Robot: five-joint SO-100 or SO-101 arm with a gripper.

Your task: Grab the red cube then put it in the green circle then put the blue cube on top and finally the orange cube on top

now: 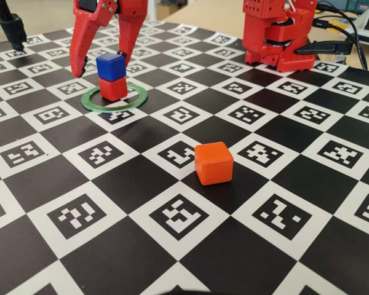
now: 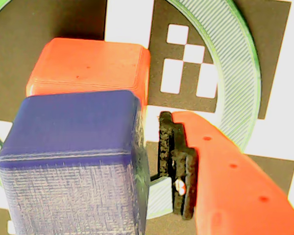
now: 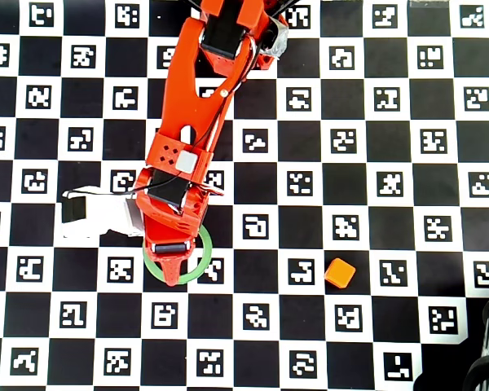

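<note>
The red cube (image 1: 113,88) (image 2: 88,63) sits inside the green circle (image 1: 137,102) (image 2: 235,73) (image 3: 205,262). The blue cube (image 1: 110,65) (image 2: 73,147) rests on top of it, slightly offset. My red gripper (image 1: 104,64) (image 3: 171,262) straddles the blue cube, open. In the wrist view a narrow gap shows between the blue cube's side and the black padded finger (image 2: 179,161); the other finger is hidden. The orange cube (image 1: 213,163) (image 3: 340,273) lies alone on the board, well away from the stack, toward the front right in the fixed view.
The table is a black-and-white marker checkerboard (image 1: 80,215). The arm's red base (image 1: 277,37) stands at the back right with cables (image 1: 350,31) beside it. A black stand (image 1: 12,27) is at the back left.
</note>
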